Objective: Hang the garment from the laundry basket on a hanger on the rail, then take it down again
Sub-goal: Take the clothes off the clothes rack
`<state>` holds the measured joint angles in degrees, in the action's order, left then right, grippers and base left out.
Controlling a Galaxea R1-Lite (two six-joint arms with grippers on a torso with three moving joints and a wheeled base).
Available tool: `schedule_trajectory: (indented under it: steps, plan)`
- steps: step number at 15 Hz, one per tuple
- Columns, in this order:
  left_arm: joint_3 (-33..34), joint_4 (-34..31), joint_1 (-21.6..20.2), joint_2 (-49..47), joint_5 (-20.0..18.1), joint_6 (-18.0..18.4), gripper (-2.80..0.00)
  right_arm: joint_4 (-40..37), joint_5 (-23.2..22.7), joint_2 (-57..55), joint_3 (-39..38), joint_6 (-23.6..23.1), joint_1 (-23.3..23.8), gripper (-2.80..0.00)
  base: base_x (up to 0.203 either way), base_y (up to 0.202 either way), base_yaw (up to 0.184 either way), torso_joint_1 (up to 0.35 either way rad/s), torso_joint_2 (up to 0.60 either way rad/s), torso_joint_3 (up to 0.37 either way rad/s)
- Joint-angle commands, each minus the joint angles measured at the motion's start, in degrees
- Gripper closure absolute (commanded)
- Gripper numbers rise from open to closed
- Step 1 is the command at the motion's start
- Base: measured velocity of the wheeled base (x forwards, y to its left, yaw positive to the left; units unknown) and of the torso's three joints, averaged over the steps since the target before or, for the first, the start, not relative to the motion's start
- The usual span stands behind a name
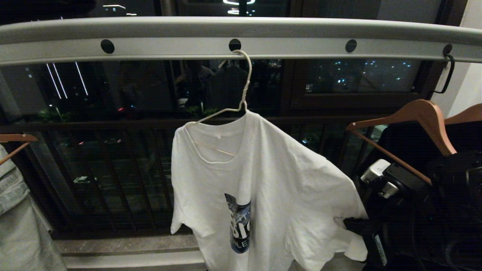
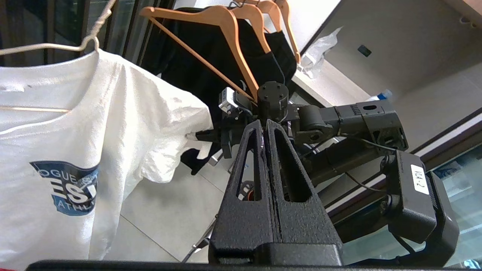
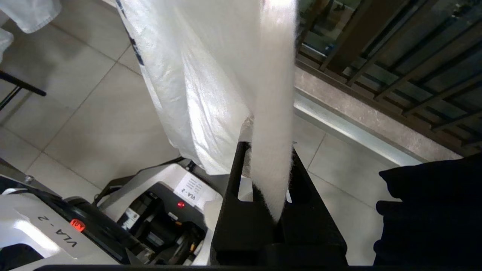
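Note:
The garment point(image 1: 271, 180), a white T-shirt with a blue chest print, hangs on the white wire hanger point(image 1: 244, 86). The hanger's hook sits in a hole of the grey rail point(image 1: 150, 49). My right gripper point(image 1: 348, 224) is low at the shirt's right sleeve and shut on the sleeve fabric. The right wrist view shows white cloth point(image 3: 271, 113) pinched between its black fingers point(image 3: 233, 177). The left wrist view shows the right gripper point(image 2: 196, 136) at the sleeve edge of the garment point(image 2: 75, 124). My left gripper point(image 2: 264, 122) is shut and empty, off to the side. The laundry basket is out of view.
Brown wooden hangers point(image 1: 421, 116) carrying a black garment point(image 1: 410, 143) hang close on the right, next to my right arm. A pale denim garment point(image 1: 15, 210) hangs at the far left. The dark balcony railing point(image 1: 113, 124) and a stone ledge point(image 1: 131, 244) lie behind the shirt.

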<state>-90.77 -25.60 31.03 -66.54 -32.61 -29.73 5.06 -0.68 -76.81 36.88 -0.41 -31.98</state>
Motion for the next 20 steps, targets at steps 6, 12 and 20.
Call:
schedule_trajectory:
  steps: [6, 12, 20]
  plan:
    - [-0.02, -0.06, 0.0, 0.0, -0.09, -0.26, 0.0, -0.2, 1.93, -3.38, -2.29, 0.06, 0.14, 0.0, 0.0, 0.0, 0.0, 0.0, 0.0, 0.0]
    - [-0.02, -0.24, 0.0, 0.16, -0.17, -0.23, 0.0, -0.49, 5.08, -4.57, -3.92, -0.2, 0.16, 0.0, 0.0, 0.0, 0.0, 0.0, 0.0, 0.0]
    - [2.26, -0.12, 0.29, -13.5, 0.94, 7.8, -2.8, -0.31, 5.08, -2.78, -2.58, -2.71, 0.14, 0.0, 0.0, 0.0, 0.0, 0.0, 0.0, 0.0]
